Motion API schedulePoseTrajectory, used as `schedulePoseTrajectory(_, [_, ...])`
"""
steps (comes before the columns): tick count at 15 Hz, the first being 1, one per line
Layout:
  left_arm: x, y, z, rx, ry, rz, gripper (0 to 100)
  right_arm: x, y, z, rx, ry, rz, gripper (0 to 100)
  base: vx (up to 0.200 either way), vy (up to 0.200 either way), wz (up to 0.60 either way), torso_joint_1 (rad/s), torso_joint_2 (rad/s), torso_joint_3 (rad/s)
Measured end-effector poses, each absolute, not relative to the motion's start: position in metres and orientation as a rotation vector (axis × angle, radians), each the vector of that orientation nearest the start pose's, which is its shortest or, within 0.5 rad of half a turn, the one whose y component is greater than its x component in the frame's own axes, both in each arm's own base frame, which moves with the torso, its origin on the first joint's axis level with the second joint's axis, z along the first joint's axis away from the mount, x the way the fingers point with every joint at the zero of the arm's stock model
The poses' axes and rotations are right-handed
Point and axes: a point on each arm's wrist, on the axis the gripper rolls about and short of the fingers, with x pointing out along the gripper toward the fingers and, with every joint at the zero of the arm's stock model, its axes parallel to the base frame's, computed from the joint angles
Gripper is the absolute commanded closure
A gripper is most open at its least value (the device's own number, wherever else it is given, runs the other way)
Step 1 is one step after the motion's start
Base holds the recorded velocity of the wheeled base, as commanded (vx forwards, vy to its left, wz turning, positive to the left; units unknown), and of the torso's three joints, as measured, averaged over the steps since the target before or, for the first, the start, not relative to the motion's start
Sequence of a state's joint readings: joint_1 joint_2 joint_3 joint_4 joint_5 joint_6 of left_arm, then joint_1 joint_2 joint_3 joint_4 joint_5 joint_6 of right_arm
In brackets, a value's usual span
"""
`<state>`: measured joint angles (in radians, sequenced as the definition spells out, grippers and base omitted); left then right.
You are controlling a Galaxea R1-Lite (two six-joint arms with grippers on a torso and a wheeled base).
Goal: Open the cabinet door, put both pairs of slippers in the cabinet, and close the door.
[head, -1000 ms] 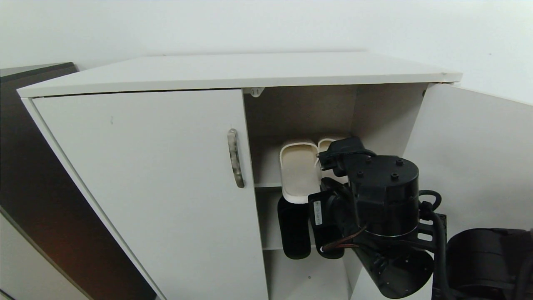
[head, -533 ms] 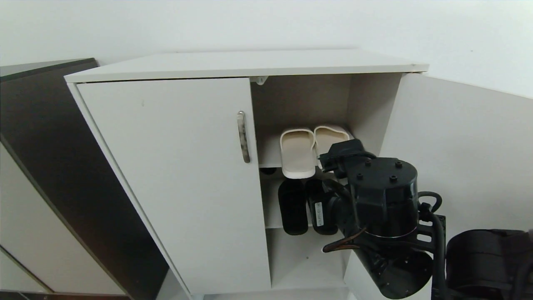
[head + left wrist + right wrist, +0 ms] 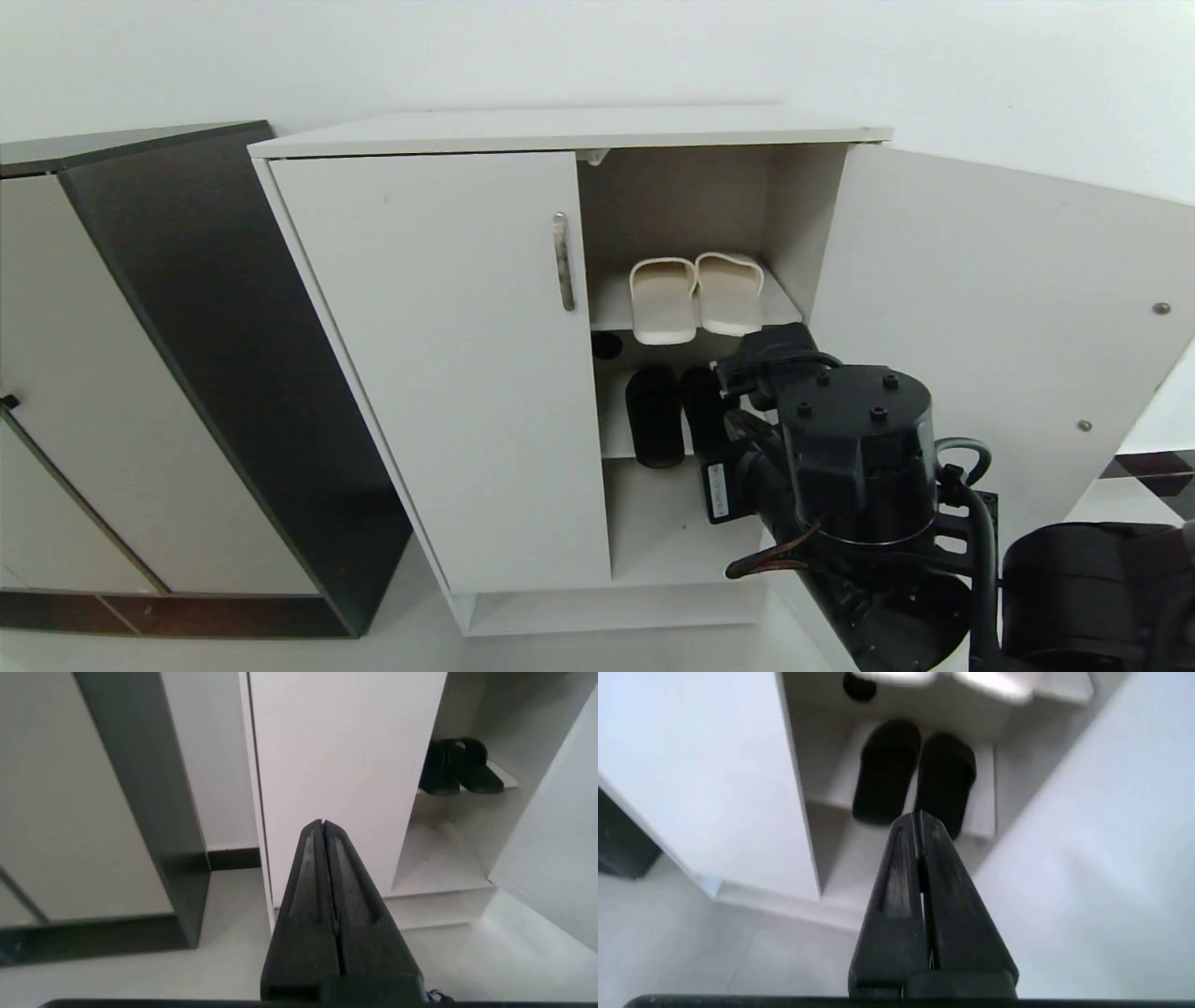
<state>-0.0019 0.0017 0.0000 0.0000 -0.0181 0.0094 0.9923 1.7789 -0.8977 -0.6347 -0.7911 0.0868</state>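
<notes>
The cream slippers (image 3: 695, 294) lie side by side on the upper shelf (image 3: 780, 303) of the cabinet (image 3: 569, 126), heels towards us and hanging a little over the shelf's near edge. The black slippers (image 3: 672, 411) lie the same way on the middle shelf (image 3: 611, 439) just below them. We judge that both pairs are in place, so the putting-in part of the task looks done. The right door (image 3: 980, 317) is swung wide open to the right, and closing it is the one step we judge not yet done. The left door (image 3: 448, 355) is closed, with its metal handle (image 3: 562, 261) just left of the open compartment. The right claw (image 3: 921, 826) hangs in front of the opening, near and a little below the black pair, apart from it. Its fingers are pressed together with nothing between them, and it touches neither slipper, shelf nor door. The right arm (image 3: 854, 457) stands between us and the lower part of the opening, close to the inner face of the open door. The left claw (image 3: 323, 833) hangs near the left door, above the floor (image 3: 234, 905), fingers likewise together and holding nothing. To the left of the white cabinet stands a dark cabinet (image 3: 215, 355), close beside it.
</notes>
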Motion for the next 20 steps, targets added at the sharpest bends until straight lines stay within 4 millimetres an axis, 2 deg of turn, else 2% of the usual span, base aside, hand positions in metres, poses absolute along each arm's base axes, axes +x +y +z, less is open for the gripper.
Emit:
schedulePoseTrajectory(1, [-0.023, 0.0, 0.076, 0.009, 0.002, -0.02, 100, 0.191, 0.262, 0.182, -0.109, 0.166, 0.192, 100, -0.2, 0.0, 0.0, 0.002, 0.0, 0.012])
schedulePoseTrajectory(20, [-0.023, 0.0, 0.076, 0.009, 0.002, -0.02, 100, 0.198, 0.256, 0.169, -0.125, 0.158, 0.167, 100, 0.0, 0.0, 0.0, 0.0, 0.0, 0.0])
